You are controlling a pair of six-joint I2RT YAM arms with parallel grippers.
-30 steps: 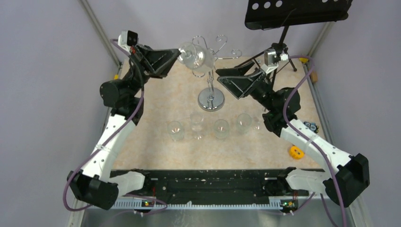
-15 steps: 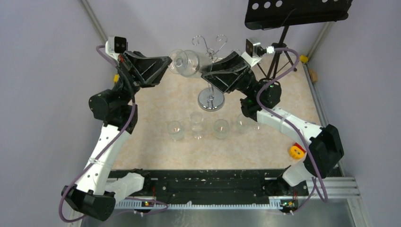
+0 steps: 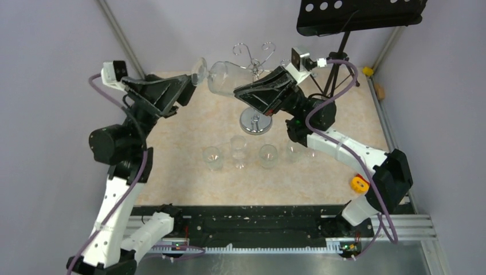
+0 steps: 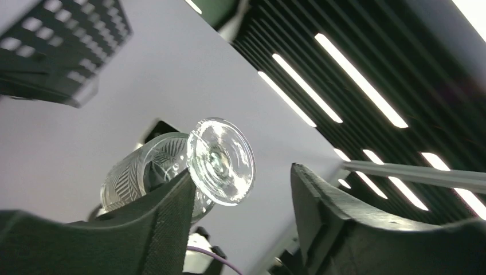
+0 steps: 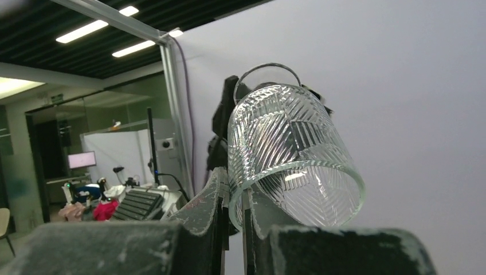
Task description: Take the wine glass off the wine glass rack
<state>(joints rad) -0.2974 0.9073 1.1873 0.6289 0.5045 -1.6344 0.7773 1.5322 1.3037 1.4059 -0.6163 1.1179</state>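
Observation:
The wine glass (image 3: 216, 75) hangs on its side in the air, just left of the curled top arms of the chrome wine glass rack (image 3: 255, 121). My right gripper (image 3: 237, 91) is shut on the rim of its ribbed bowl (image 5: 286, 143), with both pads (image 5: 220, 195) pinching the glass wall. My left gripper (image 3: 188, 89) is open at the foot end. In the left wrist view the round foot (image 4: 222, 161) floats by the left finger (image 4: 166, 212), and the right finger (image 4: 321, 200) stands well apart from it.
Several glasses (image 3: 238, 150) stand in a row on the table in front of the rack's mirrored base. A black music stand (image 3: 361, 14) rises at the back right. A small orange object (image 3: 359, 183) lies near the right edge.
My right gripper closed on the glass rim. My left gripper opened off the foot end and drew back to the left. The glass shifted left, away from the rack's arms.

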